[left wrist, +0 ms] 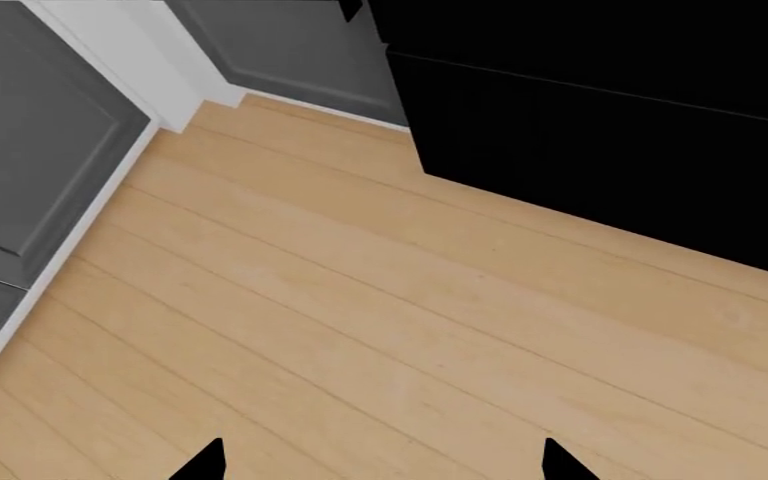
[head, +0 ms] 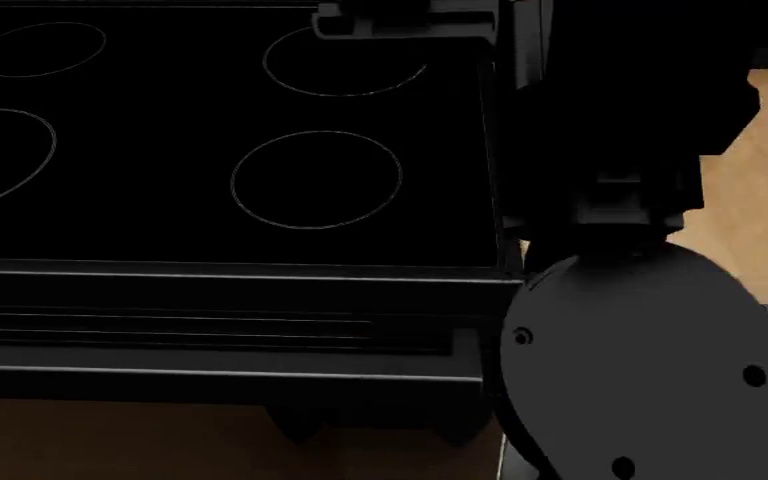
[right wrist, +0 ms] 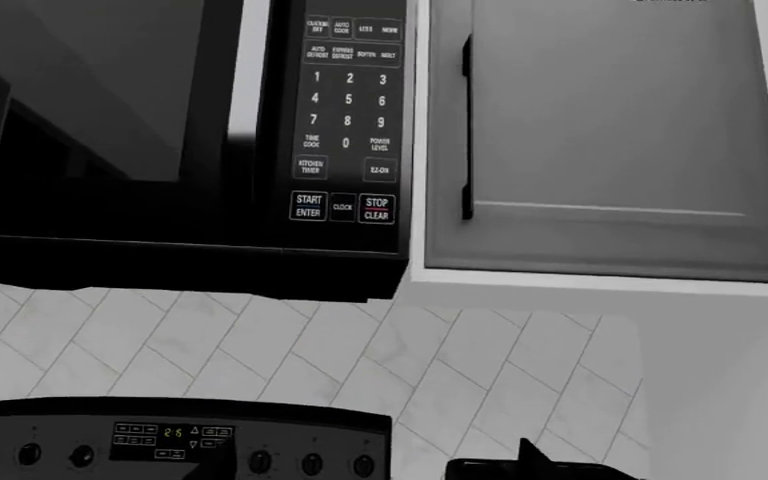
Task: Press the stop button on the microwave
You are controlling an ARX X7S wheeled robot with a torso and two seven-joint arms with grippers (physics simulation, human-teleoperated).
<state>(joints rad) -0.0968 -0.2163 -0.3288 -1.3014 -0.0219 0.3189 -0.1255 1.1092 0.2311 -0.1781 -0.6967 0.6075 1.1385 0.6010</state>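
Observation:
The black microwave hangs above the stove in the right wrist view, with its keypad on its right side. The STOP/CLEAR button is the bottom right key, beside CLOCK and START/ENTER. My right gripper is open and empty, well below the button and at a distance from it; only its fingertips show. My left gripper is open and empty, pointing down at the wooden floor. The microwave is out of the head view.
A grey wall cabinet with a black handle adjoins the microwave. The stove's control panel and white tile backsplash lie below. The black cooktop fills the head view, my right arm beside it. Grey base cabinets border the floor.

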